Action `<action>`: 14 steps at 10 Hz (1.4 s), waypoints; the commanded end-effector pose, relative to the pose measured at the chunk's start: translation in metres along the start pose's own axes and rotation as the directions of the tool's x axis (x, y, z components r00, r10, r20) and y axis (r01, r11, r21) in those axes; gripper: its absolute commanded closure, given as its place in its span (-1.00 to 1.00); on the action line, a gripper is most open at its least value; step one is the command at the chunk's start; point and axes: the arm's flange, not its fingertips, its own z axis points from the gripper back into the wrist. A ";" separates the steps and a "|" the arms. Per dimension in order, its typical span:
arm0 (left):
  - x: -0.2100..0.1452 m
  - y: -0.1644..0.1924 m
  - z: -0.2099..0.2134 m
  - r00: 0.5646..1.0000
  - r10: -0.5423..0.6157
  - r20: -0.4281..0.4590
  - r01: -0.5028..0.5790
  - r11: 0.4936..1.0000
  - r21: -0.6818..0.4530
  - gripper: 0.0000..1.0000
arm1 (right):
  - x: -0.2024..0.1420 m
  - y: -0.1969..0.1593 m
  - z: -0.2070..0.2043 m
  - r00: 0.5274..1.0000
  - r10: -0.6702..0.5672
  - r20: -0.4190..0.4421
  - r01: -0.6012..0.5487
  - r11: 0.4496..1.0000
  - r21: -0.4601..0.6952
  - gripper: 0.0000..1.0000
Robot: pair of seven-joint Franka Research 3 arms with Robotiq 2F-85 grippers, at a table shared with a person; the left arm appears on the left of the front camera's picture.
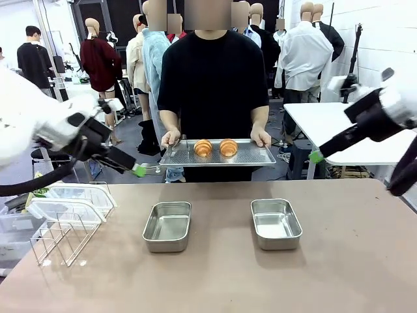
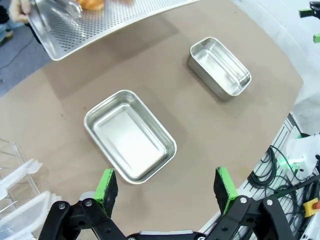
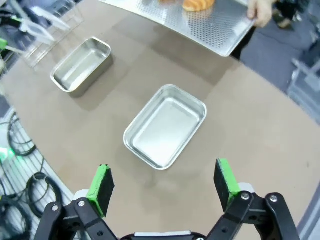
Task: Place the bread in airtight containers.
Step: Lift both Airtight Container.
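Holding a perforated tray (image 1: 257,158) w/ two croissants (image 1: 202,148) at the far edge of the table (image 1: 215,280), a person (image 1: 212,85) faces two empty, lidless steel containers (image 1: 167,225). L gripper (image 2: 170,186) & R gripper (image 3: 164,184) hover, jaws wide, holding nothing. Best bet: pinch each croissant gently across its middle.

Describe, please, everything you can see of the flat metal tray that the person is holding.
The tray is a flat, rectangular sheet of silvery metal, perforated all over, with a low raised rim. The person holds it roughly level at the far side of the table, one hand at each short end. Two croissants lie side by side near its middle.
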 end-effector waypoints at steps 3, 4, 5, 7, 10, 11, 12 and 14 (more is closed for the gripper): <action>0.033 0.000 -0.056 0.948 0.287 -0.135 -0.272 0.955 0.117 -1.00 | 0.026 0.014 -0.077 0.893 -0.241 -0.379 0.229 0.970 -0.077 -1.00; 0.034 0.004 -0.066 0.916 0.370 -0.157 -0.345 0.924 0.166 -1.00 | 0.027 0.009 -0.095 0.850 -0.301 -0.433 0.287 0.953 -0.098 -1.00; 0.032 0.006 -0.077 0.875 0.446 -0.187 -0.401 0.886 0.233 -1.00 | 0.029 0.002 -0.110 0.826 -0.330 -0.457 0.318 0.942 -0.107 -1.00; 0.027 0.019 -0.097 0.782 0.544 -0.305 -0.424 0.822 0.380 -1.00 | 0.032 -0.016 -0.136 0.786 -0.387 -0.482 0.364 0.920 -0.145 -1.00; 0.022 0.045 -0.130 0.701 0.629 -0.336 -0.468 0.761 0.449 -1.00 | 0.032 -0.036 -0.177 0.718 -0.457 -0.525 0.411 0.887 -0.211 -1.00; 0.020 0.056 -0.140 0.678 0.648 -0.345 -0.488 0.749 0.447 -1.00 | 0.028 -0.039 -0.191 0.701 -0.478 -0.529 0.413 0.877 -0.245 -1.00; 0.019 0.062 -0.148 0.661 0.663 -0.351 -0.498 0.738 0.456 -1.00 | 0.025 -0.044 -0.202 0.685 -0.513 -0.518 0.407 0.858 -0.312 -1.00; 0.015 0.068 -0.156 0.627 0.691 -0.359 -0.515 0.714 0.475 -1.00 | 0.017 -0.042 -0.212 0.697 -0.520 -0.494 0.385 0.852 -0.354 -1.00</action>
